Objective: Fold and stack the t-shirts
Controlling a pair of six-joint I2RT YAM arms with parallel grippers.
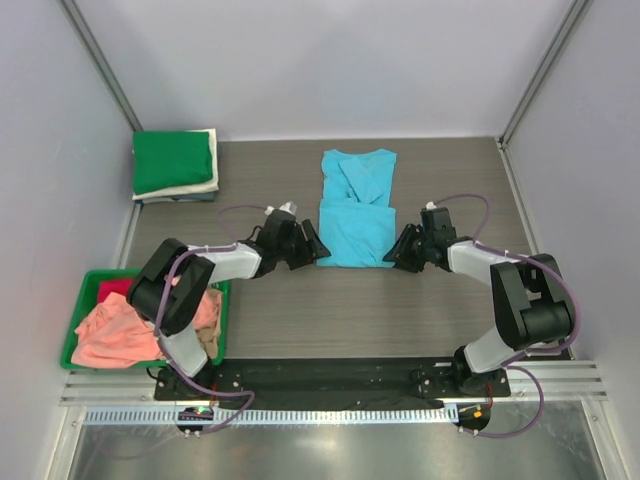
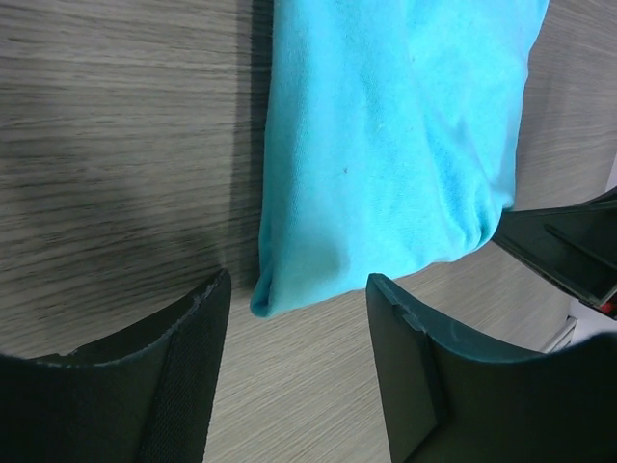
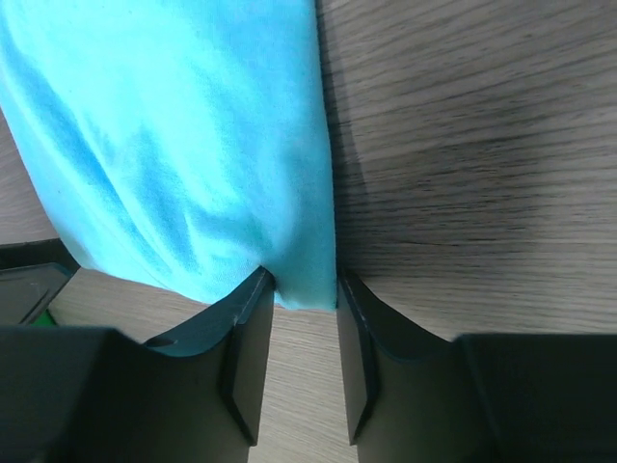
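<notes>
A sky-blue t-shirt, partly folded, lies flat in the middle of the table. My left gripper sits low at its near left corner. In the left wrist view the gripper is open, and the shirt's corner lies just at the fingertips, touching neither. My right gripper is at the near right corner. In the right wrist view the gripper has its jaws narrowed but still apart, with the shirt's corner between the tips and bare table behind it.
A folded green t-shirt rests on a cream one at the back left. A green bin at the near left holds a salmon-pink shirt and a red one. Grey walls surround the table.
</notes>
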